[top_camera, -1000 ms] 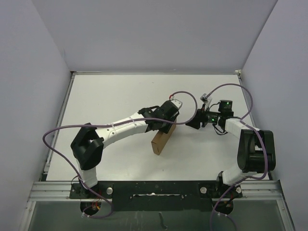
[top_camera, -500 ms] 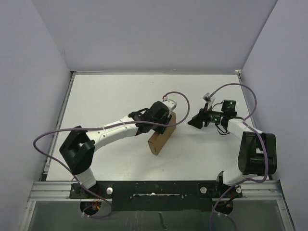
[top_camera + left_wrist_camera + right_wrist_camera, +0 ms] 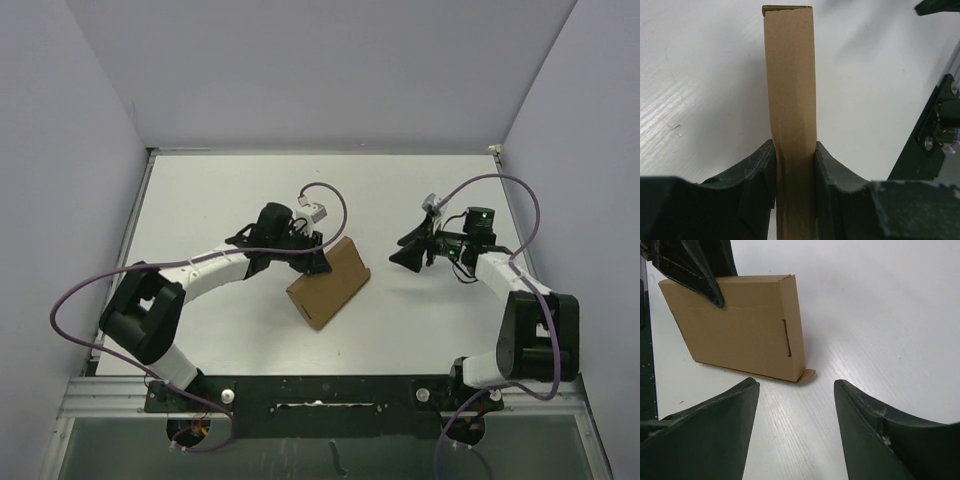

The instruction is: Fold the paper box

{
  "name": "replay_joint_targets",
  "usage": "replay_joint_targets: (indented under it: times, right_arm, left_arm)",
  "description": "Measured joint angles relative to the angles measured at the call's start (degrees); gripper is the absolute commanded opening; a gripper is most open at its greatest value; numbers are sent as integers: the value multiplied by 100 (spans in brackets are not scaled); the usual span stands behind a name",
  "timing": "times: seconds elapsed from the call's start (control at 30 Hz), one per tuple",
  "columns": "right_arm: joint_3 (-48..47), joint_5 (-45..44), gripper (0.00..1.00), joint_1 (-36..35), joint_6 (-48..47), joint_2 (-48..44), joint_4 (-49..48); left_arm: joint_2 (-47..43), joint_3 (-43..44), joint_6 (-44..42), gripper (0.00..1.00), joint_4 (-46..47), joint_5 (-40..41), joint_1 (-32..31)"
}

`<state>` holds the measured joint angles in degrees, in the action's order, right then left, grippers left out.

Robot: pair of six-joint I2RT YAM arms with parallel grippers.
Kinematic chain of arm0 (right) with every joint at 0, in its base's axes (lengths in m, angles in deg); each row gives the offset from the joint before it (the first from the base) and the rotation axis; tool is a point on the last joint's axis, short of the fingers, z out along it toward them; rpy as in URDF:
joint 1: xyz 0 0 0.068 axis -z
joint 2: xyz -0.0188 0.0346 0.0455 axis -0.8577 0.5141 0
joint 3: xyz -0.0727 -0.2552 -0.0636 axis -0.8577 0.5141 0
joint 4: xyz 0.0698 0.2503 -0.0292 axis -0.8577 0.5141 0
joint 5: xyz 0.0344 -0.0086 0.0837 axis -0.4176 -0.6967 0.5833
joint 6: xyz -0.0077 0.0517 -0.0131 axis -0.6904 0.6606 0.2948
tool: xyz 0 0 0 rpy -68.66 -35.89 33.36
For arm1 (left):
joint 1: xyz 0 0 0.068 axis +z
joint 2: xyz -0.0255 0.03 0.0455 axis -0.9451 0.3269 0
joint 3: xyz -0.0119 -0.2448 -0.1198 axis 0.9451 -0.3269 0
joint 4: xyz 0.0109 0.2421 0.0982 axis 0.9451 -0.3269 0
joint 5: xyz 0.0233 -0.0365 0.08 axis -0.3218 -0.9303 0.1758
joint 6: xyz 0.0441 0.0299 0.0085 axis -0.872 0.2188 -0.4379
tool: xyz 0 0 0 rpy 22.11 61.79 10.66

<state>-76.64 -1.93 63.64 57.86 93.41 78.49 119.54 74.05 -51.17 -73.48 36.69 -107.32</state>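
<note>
paper box: closed up into a thin flat slab, mid-counter, between the two arms and a bit nearer the left one
counter: white, carries the box's lower long edge
box pose: bottom edge down, top edge raised, broad face leaning enough that the overhead view sees it (neither flat nor fully upright)
left pincer: clenched on the box's upper edge, one finger on each broad face; the left wrist view shows cardboard running straight up between the two pads with no gap on either side
right pincer: released, fingers spread wide, nothing between them; sits to the right of the box, apart from it, pointed at it
right wrist view: broad face plus the narrow end face both show; the tip of a left finger is on the broad face, below the top edge
slot: short narrow cut on the broad face, right by the fold to the end face
tab: small flap sticking out at the bottom corner, lying on the counter (not tucked in)
cable: purple loop off the left arm, another off the right arm
contact: only the left pincer and the counter touch the box
</note>
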Motion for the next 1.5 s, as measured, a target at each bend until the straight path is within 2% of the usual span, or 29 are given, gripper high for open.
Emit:
replay_joint_targets:
  times: [0.13,0.33,0.43,0.67,1.07,1.5]
  right_arm:
    - [-81,-31,59,0,422,710,9]
    - [-428,-280,58,-61,1054,1650,339]
    - [-634,-409,52,-184,1303,1939,527]
    - [-765,-669,35,-518,1624,2194,782]
    - [-831,-938,35,-809,2009,2538,920]
    - [-935,-1043,29,-1029,2608,2629,785]
  left_arm:
    - [0,-339,177,4,448,-522,177]
    - [-2,-595,358,3,817,-796,291]
    - [-20,-710,452,3,1001,-822,328]
    - [-24,-811,575,3,1156,-857,396]
    - [-42,-916,693,3,1287,-898,494]
    - [-42,-1023,835,3,1460,-966,551]
